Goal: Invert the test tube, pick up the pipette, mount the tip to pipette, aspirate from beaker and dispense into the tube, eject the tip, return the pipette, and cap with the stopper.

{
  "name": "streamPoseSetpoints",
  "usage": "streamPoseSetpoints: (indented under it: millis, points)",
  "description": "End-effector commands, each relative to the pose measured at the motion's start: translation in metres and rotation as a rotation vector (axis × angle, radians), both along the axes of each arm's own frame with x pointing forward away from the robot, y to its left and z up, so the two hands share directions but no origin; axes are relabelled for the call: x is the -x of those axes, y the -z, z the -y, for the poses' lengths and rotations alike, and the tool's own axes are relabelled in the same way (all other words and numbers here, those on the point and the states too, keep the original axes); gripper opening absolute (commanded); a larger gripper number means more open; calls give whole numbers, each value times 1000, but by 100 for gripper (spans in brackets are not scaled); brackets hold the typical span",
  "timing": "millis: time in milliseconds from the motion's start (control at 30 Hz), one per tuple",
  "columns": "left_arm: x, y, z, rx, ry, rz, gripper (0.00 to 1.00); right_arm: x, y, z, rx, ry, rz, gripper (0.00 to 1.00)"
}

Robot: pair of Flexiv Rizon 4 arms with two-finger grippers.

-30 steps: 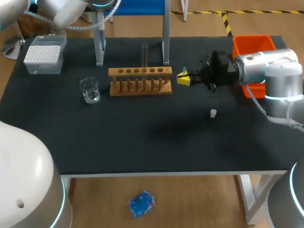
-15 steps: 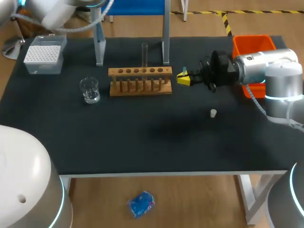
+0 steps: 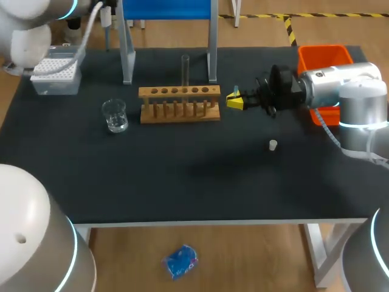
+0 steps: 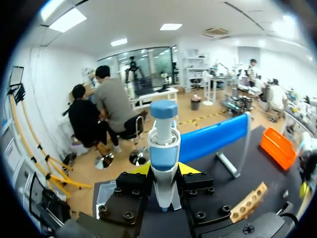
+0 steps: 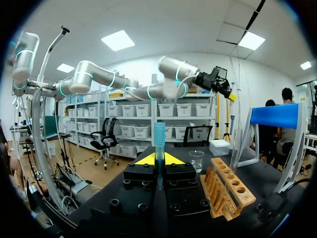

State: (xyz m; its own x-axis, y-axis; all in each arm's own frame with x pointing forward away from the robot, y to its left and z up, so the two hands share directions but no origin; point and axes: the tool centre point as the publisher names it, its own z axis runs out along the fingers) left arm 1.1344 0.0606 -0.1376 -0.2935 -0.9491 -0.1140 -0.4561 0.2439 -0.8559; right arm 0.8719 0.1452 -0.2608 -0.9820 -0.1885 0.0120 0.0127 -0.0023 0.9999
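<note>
Broad open run across the near half of the counter (image 3: 152, 182), side to side. One small white stopper (image 3: 273, 145) in it, right of middle.

Far half crowded:
- wooden rack (image 3: 179, 104) mid-counter, tall tube (image 3: 185, 67) upright in it
- two stand posts (image 3: 127, 58) just behind, one either side of the tube
- narrow lane between rack and glass (image 3: 115, 115) on its left
- white-topped box (image 3: 56, 76) at far left corner, left arm (image 3: 30, 24) overhead there

Right arm (image 3: 328, 88) level across the right side, partly over the orange bin (image 3: 324, 56). Jaws closed on a short blue rod (image 3: 236, 90), just beside the rack's right end, slim gap between.
</note>
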Motion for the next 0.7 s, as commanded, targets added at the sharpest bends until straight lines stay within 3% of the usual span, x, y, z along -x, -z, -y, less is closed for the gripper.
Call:
streamPoseSetpoints:
  millis: [33,167,700]
  points:
    - [17,4,-21,153,305,-38,0,0,0,1,0,-2,0,0]
    - [25,9,-36,199,371,-36,0,0,0,1,0,-2,0,0]
    - [30,11,-42,182,379,-26,0,0,0,1,0,-2,0,0]
